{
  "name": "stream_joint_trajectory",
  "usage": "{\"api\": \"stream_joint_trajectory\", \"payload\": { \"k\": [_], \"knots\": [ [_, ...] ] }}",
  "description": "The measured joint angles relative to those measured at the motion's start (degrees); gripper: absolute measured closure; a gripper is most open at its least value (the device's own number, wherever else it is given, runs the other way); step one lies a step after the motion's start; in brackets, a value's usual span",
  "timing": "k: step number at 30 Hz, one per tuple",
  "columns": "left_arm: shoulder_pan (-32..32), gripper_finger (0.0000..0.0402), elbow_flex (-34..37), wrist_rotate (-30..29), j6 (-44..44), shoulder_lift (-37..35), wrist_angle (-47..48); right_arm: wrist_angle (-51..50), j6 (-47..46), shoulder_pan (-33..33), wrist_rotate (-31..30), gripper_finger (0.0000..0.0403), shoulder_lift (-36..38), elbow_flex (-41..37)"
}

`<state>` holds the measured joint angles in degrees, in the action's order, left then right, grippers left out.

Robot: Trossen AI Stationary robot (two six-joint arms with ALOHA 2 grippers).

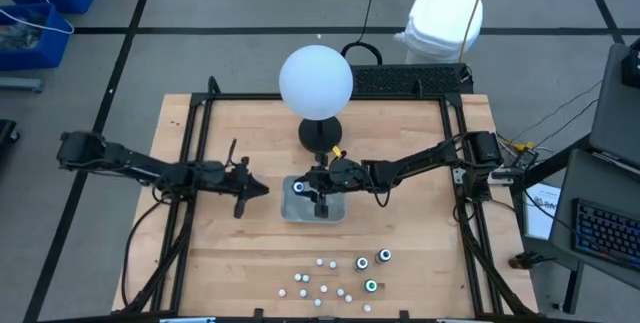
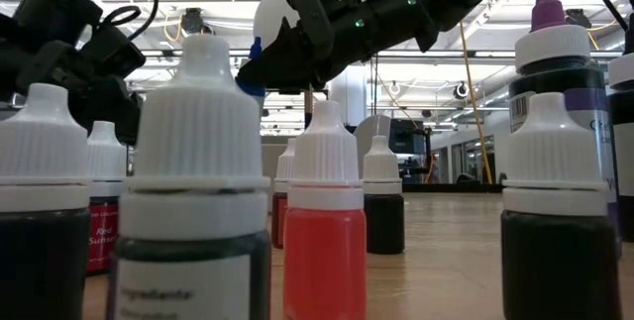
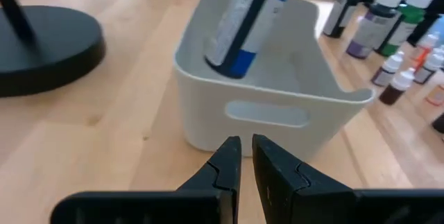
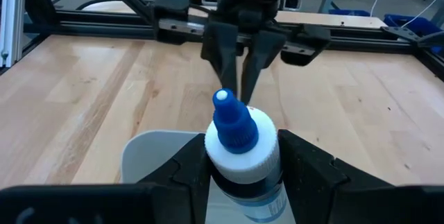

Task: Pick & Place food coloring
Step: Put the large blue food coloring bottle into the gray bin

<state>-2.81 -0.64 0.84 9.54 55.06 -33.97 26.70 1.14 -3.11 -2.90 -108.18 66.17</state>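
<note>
The right gripper (image 1: pixel 320 199) is over the grey tray (image 1: pixel 298 207) at the middle of the tabletop (image 1: pixel 230 253), and its fingers (image 4: pixel 191 165) are clamped on a blue-tipped bottle (image 4: pixel 241 148) of food coloring, white collar squeezed between the two pads. From the left wrist view that bottle (image 3: pixel 246 23) hangs tilted inside the tray (image 3: pixel 267 106), its dark blue base down near the tray floor; whether it touches the floor, I cannot tell. The left gripper (image 1: pixel 250 189) sits just to the left of the tray, fingers (image 3: pixel 223 167) drawn narrow with only a thin slit between them, holding nothing and pointed at the tray's side wall with its handle cut-out. The rest of the food coloring bottles (image 1: pixel 340 278) stand in a loose cluster near the front edge of the tabletop, well apart from the tray: small white-capped ones and a few darker ones with ringed tops. In the low view a red bottle (image 2: pixel 325 231) stands up close among dark-filled neighbours. Behind the tray stands the white globe (image 1: pixel 316 81) on its black base (image 1: pixel 320 133).
</note>
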Motion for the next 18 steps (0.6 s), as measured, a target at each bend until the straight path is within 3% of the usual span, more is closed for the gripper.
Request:
{"api": "stream_joint_trajectory", "payload": {
  "k": [7,18],
  "knots": [
    [-0.2,0.0360,-0.8,-0.4,1.5,9.1,-6.5,0.0,0.0,-0.4,0.1,0.0268,0.0,0.0],
    [-0.2,0.0360,-10.9,-0.8,-0.6,22.1,-5.8,0.0,1.7,-0.4,0.0,0.0267,0.0,0.0]
  ]
}}
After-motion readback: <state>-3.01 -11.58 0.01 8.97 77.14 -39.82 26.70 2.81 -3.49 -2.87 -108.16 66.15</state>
